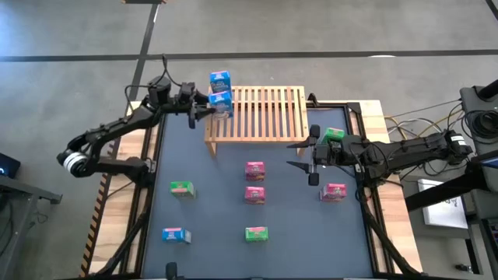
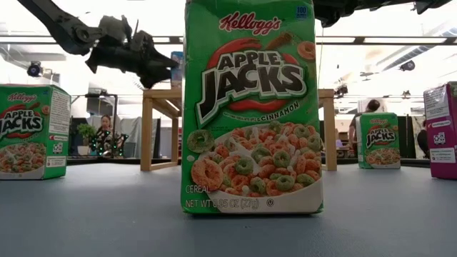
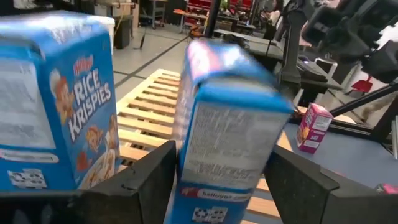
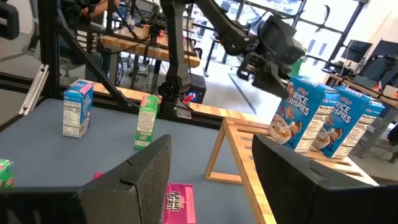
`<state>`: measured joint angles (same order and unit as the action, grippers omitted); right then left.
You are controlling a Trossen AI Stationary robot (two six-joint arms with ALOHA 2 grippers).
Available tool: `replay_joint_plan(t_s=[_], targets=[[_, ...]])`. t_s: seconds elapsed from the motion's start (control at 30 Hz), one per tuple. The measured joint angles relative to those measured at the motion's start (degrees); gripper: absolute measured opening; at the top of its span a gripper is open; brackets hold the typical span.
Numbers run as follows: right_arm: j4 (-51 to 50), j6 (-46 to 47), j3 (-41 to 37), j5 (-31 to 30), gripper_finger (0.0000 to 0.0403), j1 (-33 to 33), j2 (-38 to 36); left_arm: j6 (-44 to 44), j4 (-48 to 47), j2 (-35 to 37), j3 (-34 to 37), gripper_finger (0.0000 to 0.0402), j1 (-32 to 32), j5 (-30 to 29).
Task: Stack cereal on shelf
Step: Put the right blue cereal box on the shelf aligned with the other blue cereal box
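Left gripper [image 1: 204, 109] sits at the rack's [image 1: 264, 117] corner, fingers spread around the blue box [image 1: 221, 103] standing there, not clamping; I'd back straight out, keeping clear of its neighbour [image 1: 220, 80]; right gripper [image 1: 305, 154] waits open.

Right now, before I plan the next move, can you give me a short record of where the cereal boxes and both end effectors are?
on shelf: two blue boxes, at its left end
on table: three pink boxes, three green boxes, one blue box
left end effector: at the second blue box on the shelf
right end effector: open, empty, over the table right of the shelf
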<state>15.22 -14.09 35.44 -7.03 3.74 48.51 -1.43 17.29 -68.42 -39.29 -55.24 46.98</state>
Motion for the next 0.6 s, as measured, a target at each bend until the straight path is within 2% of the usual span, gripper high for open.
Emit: replay_joint_plan(t_s=[0.1, 0.27, 0.43, 0.6], targets=[[0.00, 0.09, 0.00, 0.00, 0.0215, 0.00, 0.00, -1.78, -5.20, 3.97, 0.00, 0.0217, -0.54, -1.96], [-0.16, 0.67, 0.00, 0.00, 0.0215, -0.01, 0.00, -7.11, -16.38, 10.52, 0.00, 0.0217, -0.70, -9.94], [-2.24, 2.66, 0.00, 0.00, 0.0214, -0.01, 0.44, -7.65, -24.42, 16.09, 0.01, 0.0217, -0.67, -10.51], [-2.64, 3.61, 0.00, -0.02, 0.0214, 0.01, 2.98, -4.99, -24.88, 19.57, 1.38, 0.0217, 0.68, -10.45]])
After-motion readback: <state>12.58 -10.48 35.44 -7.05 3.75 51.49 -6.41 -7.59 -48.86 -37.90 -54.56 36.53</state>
